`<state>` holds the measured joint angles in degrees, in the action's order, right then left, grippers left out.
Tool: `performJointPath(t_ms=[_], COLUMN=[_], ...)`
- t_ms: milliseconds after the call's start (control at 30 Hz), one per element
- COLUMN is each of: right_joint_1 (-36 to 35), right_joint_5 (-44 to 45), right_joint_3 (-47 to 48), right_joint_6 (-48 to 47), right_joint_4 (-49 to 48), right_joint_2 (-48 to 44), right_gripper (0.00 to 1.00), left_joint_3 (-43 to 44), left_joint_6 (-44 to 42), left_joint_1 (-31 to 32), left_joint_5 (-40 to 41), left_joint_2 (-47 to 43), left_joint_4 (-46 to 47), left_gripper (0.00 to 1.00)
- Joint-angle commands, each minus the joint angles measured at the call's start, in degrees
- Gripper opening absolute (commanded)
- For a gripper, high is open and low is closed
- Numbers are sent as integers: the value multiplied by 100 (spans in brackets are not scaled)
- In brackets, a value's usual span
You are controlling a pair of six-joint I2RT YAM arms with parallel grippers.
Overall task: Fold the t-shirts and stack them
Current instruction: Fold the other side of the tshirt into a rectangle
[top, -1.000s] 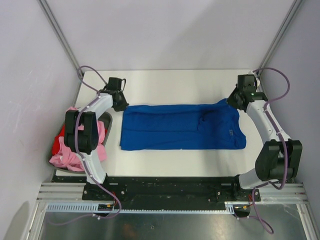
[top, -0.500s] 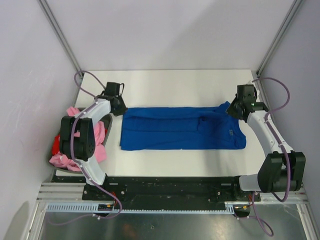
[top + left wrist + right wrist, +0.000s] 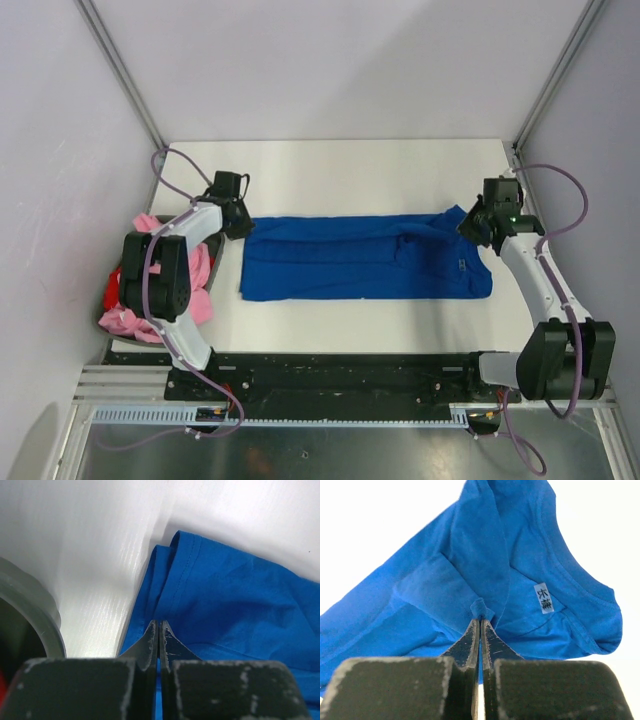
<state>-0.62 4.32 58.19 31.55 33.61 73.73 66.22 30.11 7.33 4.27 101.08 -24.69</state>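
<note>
Crosswise, t-shirt between left pincer, right pincer

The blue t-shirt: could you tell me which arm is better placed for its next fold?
Probably right: the right gripper visibly pinches a tuft of the blue t-shirt; the left gripper shows no clear hold.

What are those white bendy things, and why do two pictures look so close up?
They are two robot arms bolted to a white table. The big picture looks down from above. The two close-ups come from little cameras on the arms' wrists, so you see their black fingers. A blue t-shirt lies spread out. The left gripper and the right gripper are each pinched shut on a far corner of it. A pink t-shirt and a red t-shirt wait in a grey bin on the left.
</note>
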Motion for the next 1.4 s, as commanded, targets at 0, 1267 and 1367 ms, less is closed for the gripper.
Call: performJointPath(t_ms=[0,1267,1367], right_joint_1=[145,706,827], right_joint_5=[-121,-578,-609], right_joint_3=[403,-1100,-1100], right_joint_6=[14,141,112], right_joint_4=[-20,-294,-251], right_joint_2=[-403,-812,-827], right_gripper=[0,0,0], left_joint_3=[115,-682,-710], left_joint_6=[82,254,250], left_joint_1=[-4,58,58], left_joint_5=[201,219,200], left_joint_2=[-414,-609,-658], left_joint_4=[91,102,99], left_gripper=[0,0,0])
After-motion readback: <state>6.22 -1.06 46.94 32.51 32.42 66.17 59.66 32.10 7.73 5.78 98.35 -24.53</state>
